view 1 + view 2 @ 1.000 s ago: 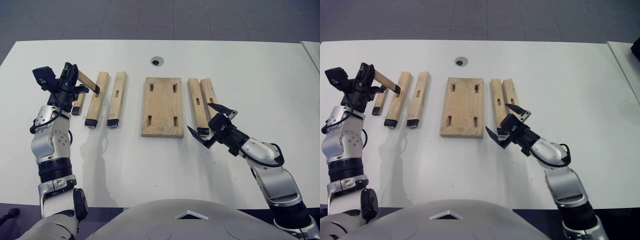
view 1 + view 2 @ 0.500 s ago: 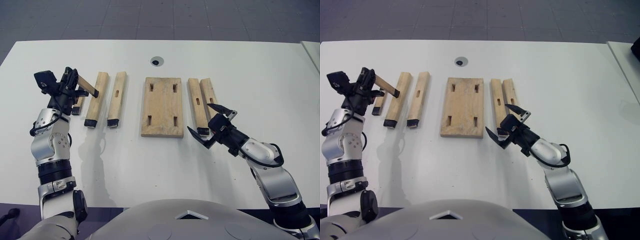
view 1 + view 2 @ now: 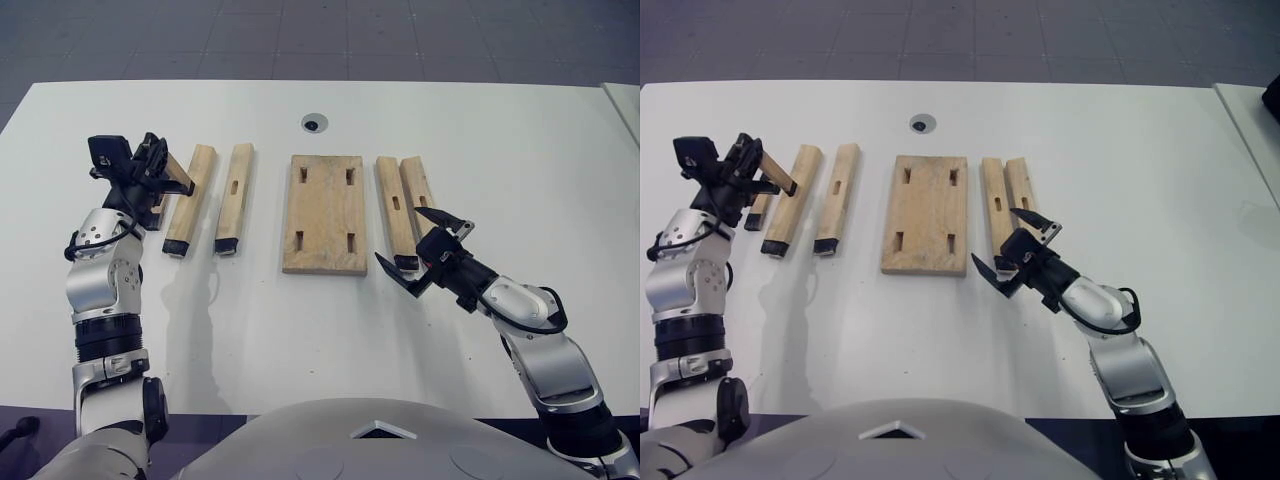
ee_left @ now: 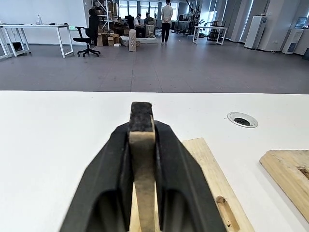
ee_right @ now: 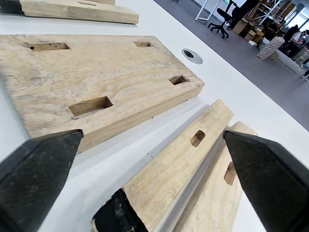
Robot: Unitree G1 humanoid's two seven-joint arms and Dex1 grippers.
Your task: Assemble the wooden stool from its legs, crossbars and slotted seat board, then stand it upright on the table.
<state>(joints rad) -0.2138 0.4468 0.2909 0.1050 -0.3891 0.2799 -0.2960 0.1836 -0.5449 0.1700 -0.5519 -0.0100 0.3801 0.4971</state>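
The slotted seat board (image 3: 323, 212) lies flat mid-table. Two legs (image 3: 190, 198) (image 3: 235, 196) lie to its left and two legs (image 3: 394, 210) (image 3: 418, 188) to its right, all with black ends toward me. My left gripper (image 3: 160, 172) is shut on a short crossbar (image 4: 142, 145), its lower end at the slot of the outermost left leg (image 4: 212, 179). A second crossbar (image 3: 758, 210) lies on the table under that hand. My right gripper (image 3: 397, 233) hovers open over the near ends of the right legs (image 5: 178, 164), beside the board's corner (image 5: 111, 77).
A round cable grommet (image 3: 314, 122) sits in the table behind the board. Bare white tabletop (image 3: 300, 330) stretches in front of the parts and out to the right. The table's far edge runs just past the grommet.
My left gripper has shifted slightly right, the crossbar's lower end staying at the outermost left leg. The right arm has not moved.
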